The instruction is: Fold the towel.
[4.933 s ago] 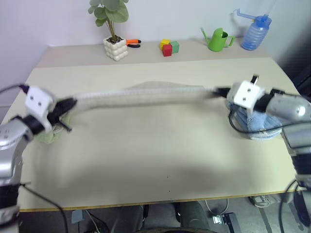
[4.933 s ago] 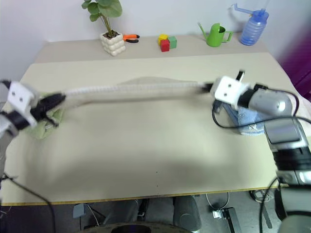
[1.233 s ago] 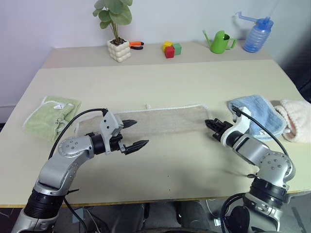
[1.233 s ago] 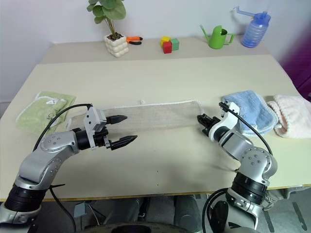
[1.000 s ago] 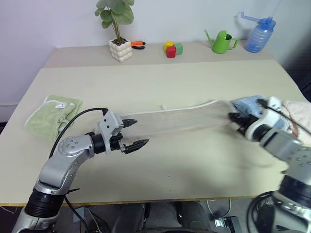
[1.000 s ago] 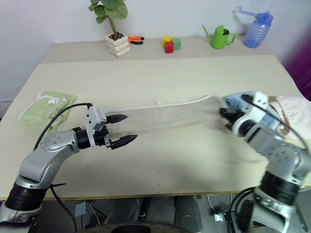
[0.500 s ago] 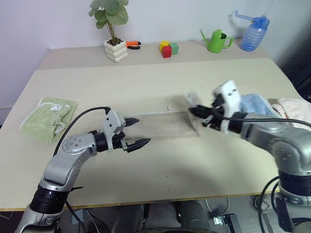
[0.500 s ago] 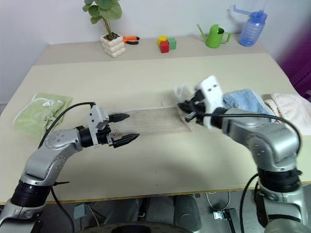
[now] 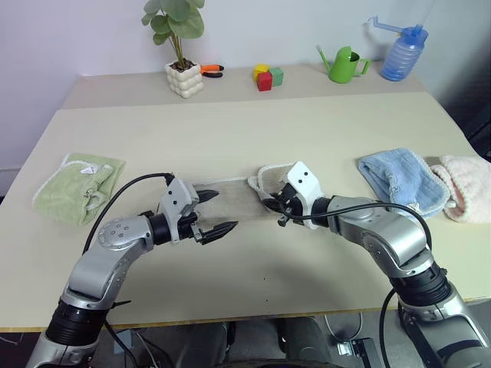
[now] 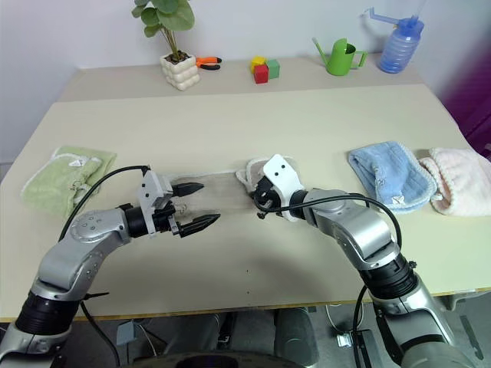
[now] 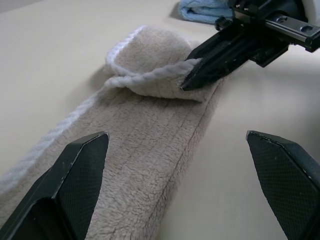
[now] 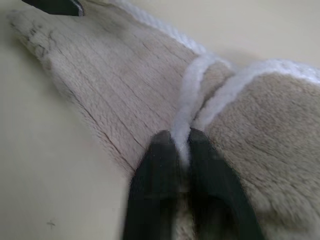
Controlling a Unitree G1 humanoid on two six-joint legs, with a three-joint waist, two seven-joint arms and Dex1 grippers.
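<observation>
1. While I watch from the head cameras, the towel (image 9: 230, 193) lies as a narrow beige strip mid-table (image 9: 253, 130), its right end doubled back over itself under my right gripper (image 9: 274, 205).
2. My left gripper (image 9: 216, 212) hovers over the strip's left end, fingers spread wide and holding nothing.
3. From the right wrist camera I see what the head views hide: the two black fingers (image 12: 155, 190) stand close together with the white corded edging (image 12: 186, 115) pinched between them.
4. From the left wrist camera, the folded flap (image 11: 155, 70) shows as a rounded hump, with the right gripper's tip (image 11: 192, 80) touching its edging.
5. Off to the sides lie a green towel (image 9: 78, 186), a blue towel (image 9: 403, 180) and a pink towel (image 9: 466, 188), all well apart from the strip.
</observation>
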